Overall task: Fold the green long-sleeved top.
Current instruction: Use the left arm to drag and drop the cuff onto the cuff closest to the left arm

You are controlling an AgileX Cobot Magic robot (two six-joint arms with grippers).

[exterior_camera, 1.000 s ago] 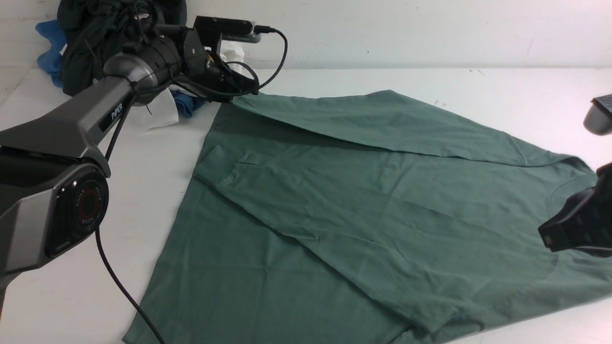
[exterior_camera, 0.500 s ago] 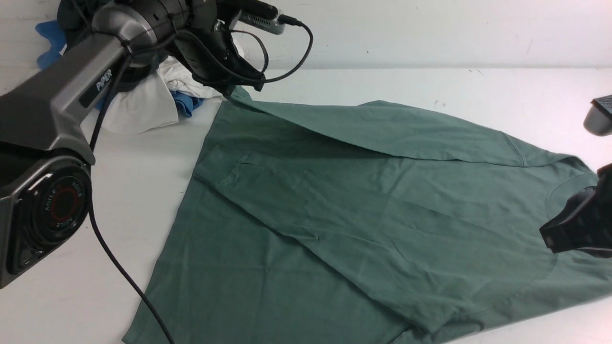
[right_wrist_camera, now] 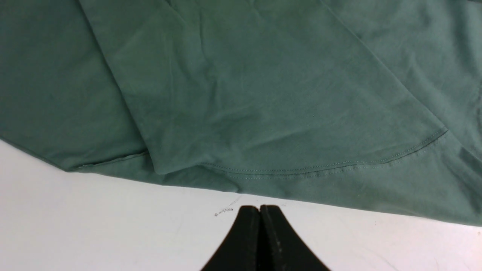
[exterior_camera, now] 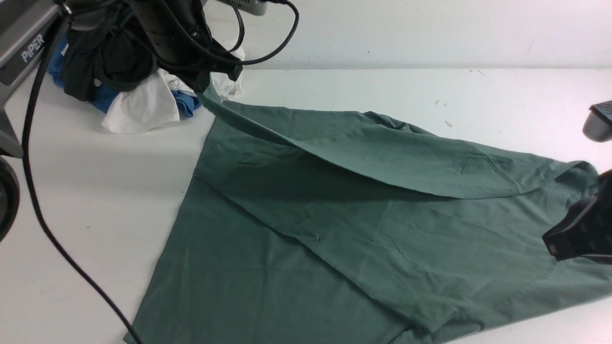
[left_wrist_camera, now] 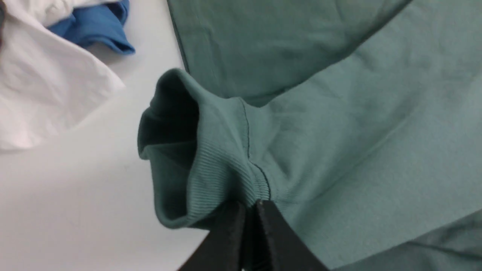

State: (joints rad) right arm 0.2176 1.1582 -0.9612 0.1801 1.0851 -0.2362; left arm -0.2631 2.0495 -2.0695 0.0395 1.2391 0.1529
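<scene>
The green long-sleeved top (exterior_camera: 363, 229) lies spread across the white table, with one sleeve folded over its body. Its other sleeve (exterior_camera: 382, 153) is lifted off the table at the far left. My left gripper (exterior_camera: 210, 82) is shut on that sleeve's ribbed cuff (left_wrist_camera: 203, 165), and in the left wrist view its tips (left_wrist_camera: 250, 205) pinch the cuff at the seam. My right gripper (exterior_camera: 554, 243) hangs shut and holds nothing at the top's right end. In the right wrist view its tips (right_wrist_camera: 260, 207) are over bare table beside the top's edge (right_wrist_camera: 263, 113).
A pile of other clothes sits at the far left: a black garment (exterior_camera: 110, 57), a white one (exterior_camera: 138, 107) and a blue one (exterior_camera: 187, 102). The white one (left_wrist_camera: 45, 94) and the blue one (left_wrist_camera: 98, 26) lie close under the raised cuff. A wall (exterior_camera: 430, 28) bounds the table behind.
My left gripper has risen and shifted left with the cuff. The sleeve has lifted off the table and now slopes up from the shoulder. The right gripper has stayed put.
</scene>
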